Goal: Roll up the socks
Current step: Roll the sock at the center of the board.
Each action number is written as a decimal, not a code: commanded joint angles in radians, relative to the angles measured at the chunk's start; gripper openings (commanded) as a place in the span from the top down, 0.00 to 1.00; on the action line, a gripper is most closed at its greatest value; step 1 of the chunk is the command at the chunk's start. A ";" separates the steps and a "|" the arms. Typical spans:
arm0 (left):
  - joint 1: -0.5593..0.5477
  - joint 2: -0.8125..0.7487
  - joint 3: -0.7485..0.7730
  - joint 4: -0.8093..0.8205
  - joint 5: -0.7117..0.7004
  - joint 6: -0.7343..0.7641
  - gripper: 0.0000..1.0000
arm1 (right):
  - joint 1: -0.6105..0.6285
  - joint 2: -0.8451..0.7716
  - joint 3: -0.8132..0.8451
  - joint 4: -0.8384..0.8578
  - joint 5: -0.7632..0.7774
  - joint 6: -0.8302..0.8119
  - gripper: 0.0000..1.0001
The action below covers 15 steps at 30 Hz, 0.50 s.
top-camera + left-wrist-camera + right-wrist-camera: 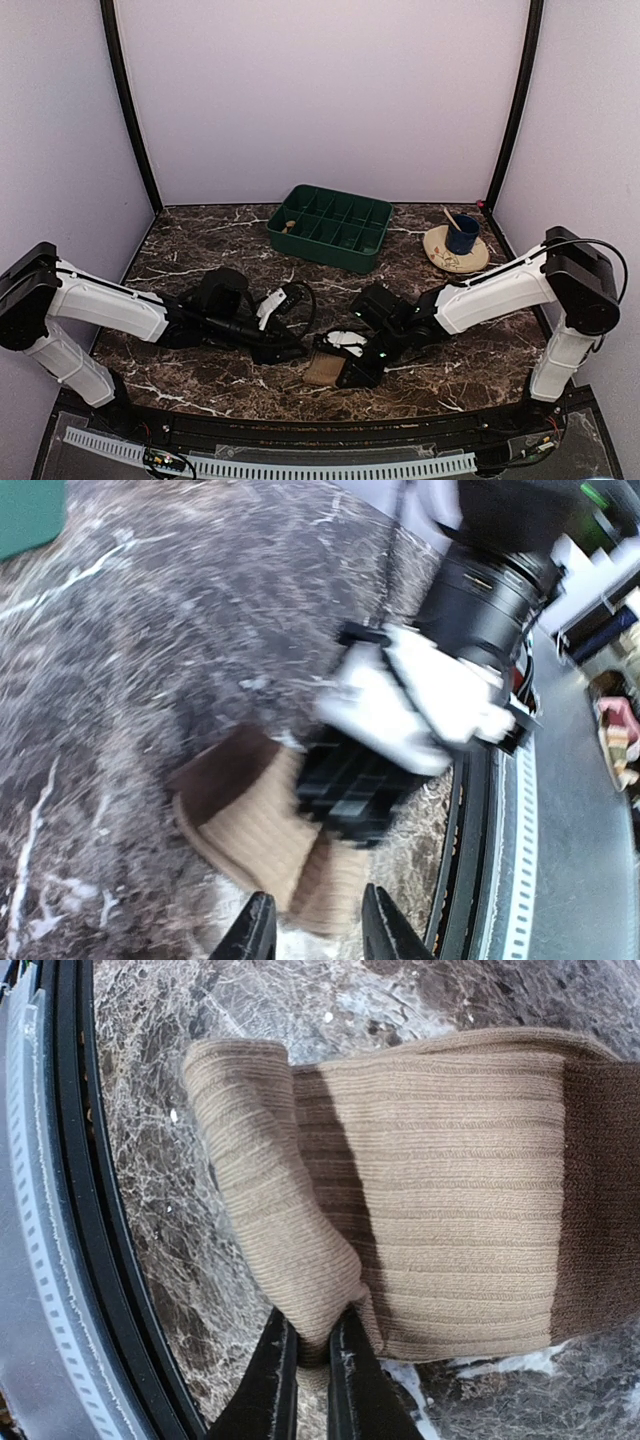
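Right hand [314, 1328] pinches a fold of the tan sock [450, 1180]; left hand [318, 922] stands parted at its end.

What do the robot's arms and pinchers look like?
The left arm and right arm are white tubes with black joints. A thin black cable loops off the right one, and tiny green lights glow near its wrist. The left gripper and right gripper each have two slim black fingers tapering to narrow tips.
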 commanded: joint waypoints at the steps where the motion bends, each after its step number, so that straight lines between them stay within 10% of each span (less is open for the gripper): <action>1: -0.076 -0.053 -0.026 -0.045 -0.182 0.106 0.69 | -0.027 0.052 -0.005 -0.132 -0.097 0.025 0.95; 15: -0.256 -0.039 0.014 -0.165 -0.408 0.253 0.75 | -0.075 0.075 0.011 -0.133 -0.212 0.056 1.00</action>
